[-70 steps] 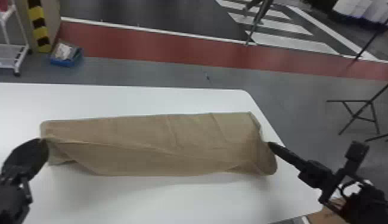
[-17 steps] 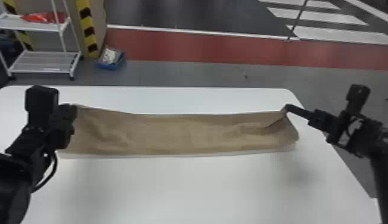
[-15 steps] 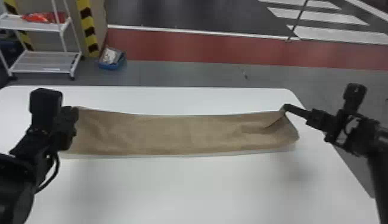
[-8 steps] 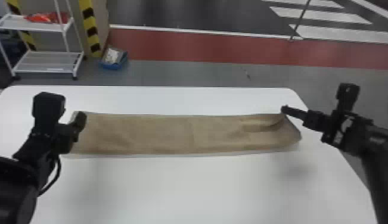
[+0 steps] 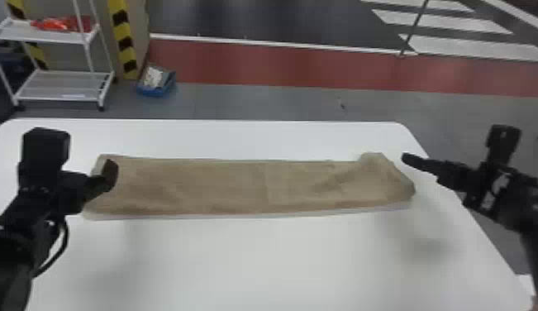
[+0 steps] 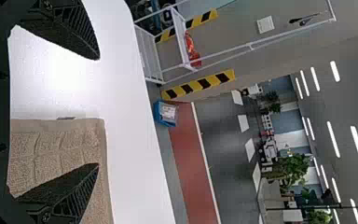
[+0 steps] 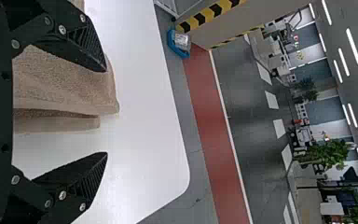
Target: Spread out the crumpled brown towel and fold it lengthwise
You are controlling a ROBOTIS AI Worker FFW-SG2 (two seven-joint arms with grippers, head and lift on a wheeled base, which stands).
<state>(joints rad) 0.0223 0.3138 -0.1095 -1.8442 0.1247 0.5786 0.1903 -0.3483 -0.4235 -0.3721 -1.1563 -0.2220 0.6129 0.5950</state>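
Here the towel [image 5: 239, 186] lies near the spread left claw [image 5: 108, 174] and spread right claw [image 5: 409, 159].

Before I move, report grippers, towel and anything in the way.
Left gripper open, right gripper open. Brown towel in a long strip on the table, right end rumpled. Left gripper partly blocks head view of towel's left end.

No text, label, brand, number or sign can be read on anything here.
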